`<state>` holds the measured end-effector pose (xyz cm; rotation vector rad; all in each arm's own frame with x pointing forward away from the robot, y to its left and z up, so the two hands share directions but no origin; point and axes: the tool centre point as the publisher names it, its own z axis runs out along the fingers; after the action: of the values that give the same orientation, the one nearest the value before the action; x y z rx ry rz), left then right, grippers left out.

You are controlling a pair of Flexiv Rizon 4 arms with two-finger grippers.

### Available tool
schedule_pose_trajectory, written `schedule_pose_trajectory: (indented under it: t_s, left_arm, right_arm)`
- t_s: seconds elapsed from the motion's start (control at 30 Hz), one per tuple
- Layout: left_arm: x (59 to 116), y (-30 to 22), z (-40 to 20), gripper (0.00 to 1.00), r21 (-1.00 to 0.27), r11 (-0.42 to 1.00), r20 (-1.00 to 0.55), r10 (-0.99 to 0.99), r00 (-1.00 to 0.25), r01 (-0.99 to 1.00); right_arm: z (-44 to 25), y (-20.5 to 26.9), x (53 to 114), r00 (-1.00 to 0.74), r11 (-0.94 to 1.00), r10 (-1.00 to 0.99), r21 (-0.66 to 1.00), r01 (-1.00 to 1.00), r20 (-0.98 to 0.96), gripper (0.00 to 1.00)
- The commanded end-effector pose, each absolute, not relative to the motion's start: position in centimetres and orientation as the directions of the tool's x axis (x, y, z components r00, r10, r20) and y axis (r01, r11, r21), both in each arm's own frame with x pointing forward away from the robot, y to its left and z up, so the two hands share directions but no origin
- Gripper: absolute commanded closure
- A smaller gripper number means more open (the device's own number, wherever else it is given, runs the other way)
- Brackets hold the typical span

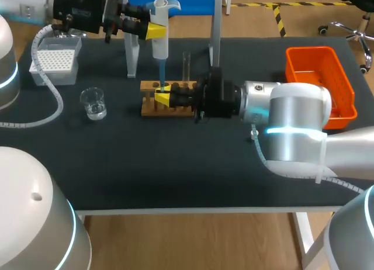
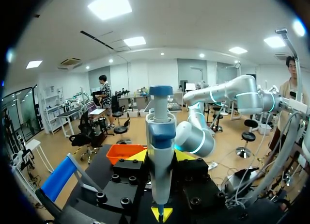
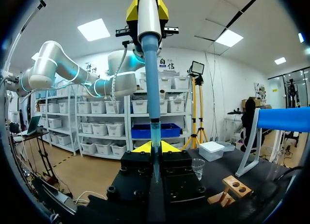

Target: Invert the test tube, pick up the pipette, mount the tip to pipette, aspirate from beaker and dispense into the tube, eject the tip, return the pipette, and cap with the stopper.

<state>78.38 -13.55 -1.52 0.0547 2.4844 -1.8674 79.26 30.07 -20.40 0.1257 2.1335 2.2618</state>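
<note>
Tip-mounting step. The left hand [image 1: 153, 30] grasps the white plastic pipette [image 1: 159, 39] upright above the brown wooden rack [image 1: 149, 109]. Its blue shaft [image 1: 160, 71] enters the clear pipette tip [image 3: 155, 134], which the right hand [image 1: 163, 98] clenches above the rack. The next move probably calls for the right hand to let go of the tip before liquid is aspirated.

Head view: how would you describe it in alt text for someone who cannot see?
The left arm's pincer holds a white-and-blue pipette upright, its shaft lowered into a clear pipette tip gripped by the right arm's pincer above a wooden rack. A glass beaker and a white tip box sit to the left, an orange basket to the right.
</note>
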Motion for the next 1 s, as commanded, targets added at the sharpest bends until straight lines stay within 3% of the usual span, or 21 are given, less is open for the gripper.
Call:
schedule_pose_trajectory:
  t_s: [0.03,0.13,0.17,0.2,1.0]
  left_arm:
    - [78.4,-13.4,-2.3,1.00,-0.959,0.281,-0.046,0.011,-0.999,0.047]
    - [78.4,-13.4,-2.3,1.00,-0.959,0.281,-0.046,0.011,-0.999,0.047]
    - [78.4,-13.4,-2.3,1.00,-0.959,0.281,-0.046,0.011,-0.999,0.047]
    - [78.4,-13.4,-2.3,1.00,-0.959,0.281,-0.046,0.011,-0.999,0.047]
    - [78.4,-13.4,-2.3,1.00,-0.959,0.281,-0.046,0.011,-0.999,0.047]
  right_arm:
    - [-19.5,30.0,79.2,-0.996,-0.056,0.080,0.998,0.037,0.041,1.00]
    - [-19.8,30.0,79.3,-0.995,-0.056,0.083,0.997,0.046,0.051,1.00]
    - [-19.9,30.0,79.3,-0.995,-0.051,0.085,0.997,0.050,0.055,0.61]
    - [-20.1,29.9,79.4,-0.995,-0.049,0.088,0.997,0.052,0.057,0.00]
    - [-24.9,27.9,79.6,-0.994,0.000,0.074,0.996,0.086,0.086,0.00]
